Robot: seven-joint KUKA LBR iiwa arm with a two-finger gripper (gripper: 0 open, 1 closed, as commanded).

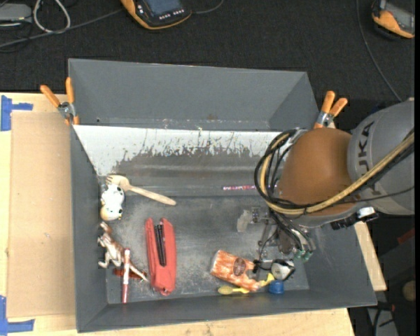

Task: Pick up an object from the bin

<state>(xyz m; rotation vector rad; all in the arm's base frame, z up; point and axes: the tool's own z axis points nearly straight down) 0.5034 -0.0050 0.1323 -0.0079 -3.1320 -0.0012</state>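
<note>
The orange crumpled packet (231,265) lies just left of the fingers (275,259), near the front wall of the bin (196,117). Whether the fingers are released or clenched cannot be told. 1 blue bit (275,288) and 1 yellow piece (232,290) hug the front edge below them. Bare floor runs left to 1 red case (161,257).

Light falls from above, soft and fairly even. The bin (196,96) takes it unevenly: partway down its far wall runs a pale, washed-out band of glare, while the floor below is a duller grey, darkest at the right where the arm (385,152) throws shade over the pincer (274,256). The orange cover (315,166) shows a broad sheen (diffuse, spread across its top). The red case (161,254) casts only a thin shadow. The black cloth (266,33) beyond the bin lies dim.
</note>
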